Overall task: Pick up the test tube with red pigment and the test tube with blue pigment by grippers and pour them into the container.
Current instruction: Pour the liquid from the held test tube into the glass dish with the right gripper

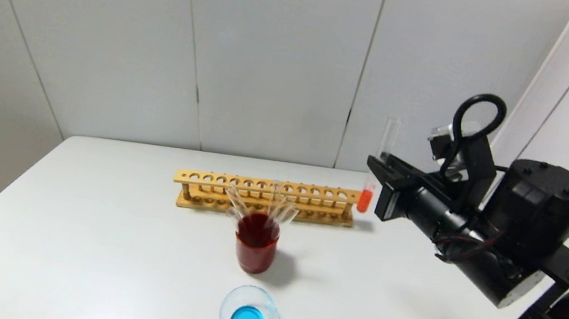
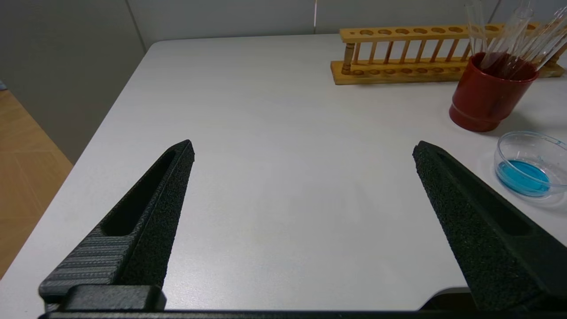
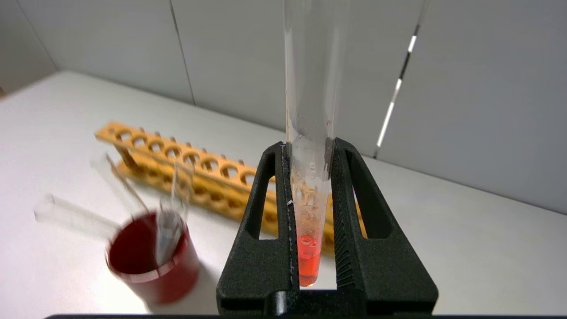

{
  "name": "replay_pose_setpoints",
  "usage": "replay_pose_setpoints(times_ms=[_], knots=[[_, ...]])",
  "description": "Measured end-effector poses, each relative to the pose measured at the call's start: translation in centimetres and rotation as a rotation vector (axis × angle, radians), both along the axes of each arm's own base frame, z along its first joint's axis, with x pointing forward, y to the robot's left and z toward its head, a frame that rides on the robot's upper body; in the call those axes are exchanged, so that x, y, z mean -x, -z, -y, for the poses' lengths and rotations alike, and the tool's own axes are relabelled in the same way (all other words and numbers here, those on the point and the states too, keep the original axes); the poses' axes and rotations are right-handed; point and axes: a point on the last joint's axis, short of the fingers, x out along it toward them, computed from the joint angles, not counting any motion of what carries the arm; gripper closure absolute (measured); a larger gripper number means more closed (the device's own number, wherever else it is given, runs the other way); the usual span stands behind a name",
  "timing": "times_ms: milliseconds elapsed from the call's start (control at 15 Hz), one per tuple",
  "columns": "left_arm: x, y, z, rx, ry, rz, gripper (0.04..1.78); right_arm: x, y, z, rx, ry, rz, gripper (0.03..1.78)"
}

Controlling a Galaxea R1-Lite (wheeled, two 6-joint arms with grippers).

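My right gripper is shut on the test tube with red pigment and holds it upright in the air, just beyond the right end of the wooden rack. In the right wrist view the tube stands between the two fingers, with red liquid at its bottom. The container, a clear glass cup with blue liquid in it, stands at the front centre of the table. My left gripper is open and empty over bare table, left of the container. No tube with blue liquid is in view.
The wooden rack stands empty at the back centre. A dark red cup in front of it holds several clear empty tubes. The table's left edge drops to the floor.
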Motion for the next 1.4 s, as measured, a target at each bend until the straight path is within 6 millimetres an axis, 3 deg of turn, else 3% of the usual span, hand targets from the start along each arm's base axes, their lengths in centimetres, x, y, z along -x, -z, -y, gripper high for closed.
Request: replay_pose_setpoints(times_ms=[200, 400, 667, 1400], knots=[[0.0, 0.0, 0.0, 0.000, 0.000, 0.000, 0.07, 2.4, 2.7, 0.9, 0.141, -0.027, -0.012, 1.49], [0.0, 0.0, 0.0, 0.000, 0.000, 0.000, 0.07, 4.0, 4.8, -0.2, 0.225, -0.100, -0.021, 1.49], [0.0, 0.0, 0.0, 0.000, 0.001, 0.000, 0.07, 4.5, 6.8, -1.8, 0.409, -0.185, 0.000, 1.49], [0.0, 0.0, 0.0, 0.000, 0.000, 0.000, 0.07, 5.0, 7.9, -6.0, 0.782, -0.382, 0.106, 1.49]])
